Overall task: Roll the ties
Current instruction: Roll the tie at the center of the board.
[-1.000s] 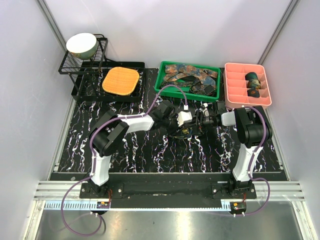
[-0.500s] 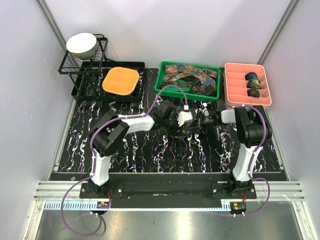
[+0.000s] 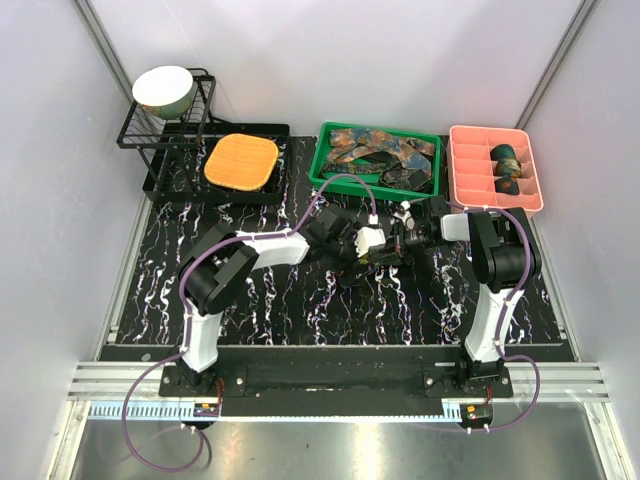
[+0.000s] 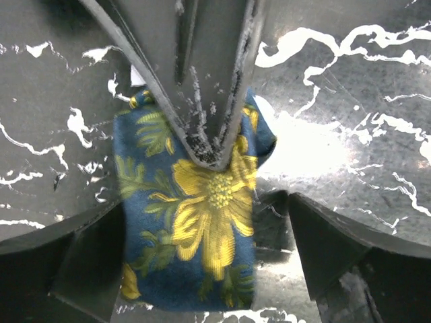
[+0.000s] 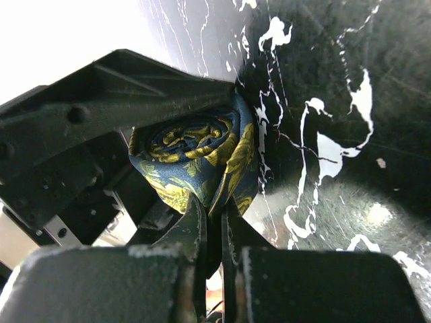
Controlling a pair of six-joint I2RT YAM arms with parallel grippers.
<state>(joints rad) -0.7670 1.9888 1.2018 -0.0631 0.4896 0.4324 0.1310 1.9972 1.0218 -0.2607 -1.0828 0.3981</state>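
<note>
A navy tie (image 4: 195,222) with yellow flowers is rolled into a small coil (image 5: 195,151) on the black marble table. My right gripper (image 5: 213,205) is shut on the coil's outer layers, its fingers (image 4: 209,101) pressing in from above in the left wrist view. My left gripper (image 4: 205,235) is open, its jaws standing wide on both sides of the coil, the left one close against it and a gap at the right one. In the top view the left gripper (image 3: 365,245) and right gripper (image 3: 405,238) meet nose to nose at mid-table, and the coil is mostly hidden.
A green bin (image 3: 318,162) behind the grippers holds several loose ties (image 3: 385,150). A pink divided tray (image 3: 456,170) at the back right holds rolled ties (image 3: 507,158). An orange pad (image 3: 241,160) and a bowl (image 3: 163,88) on a black rack stand at the back left.
My left gripper's jaws have spread wide off the coil. My right gripper has closed on it. The right gripper has shifted slightly toward the back of the table, the left one slightly toward the front.
</note>
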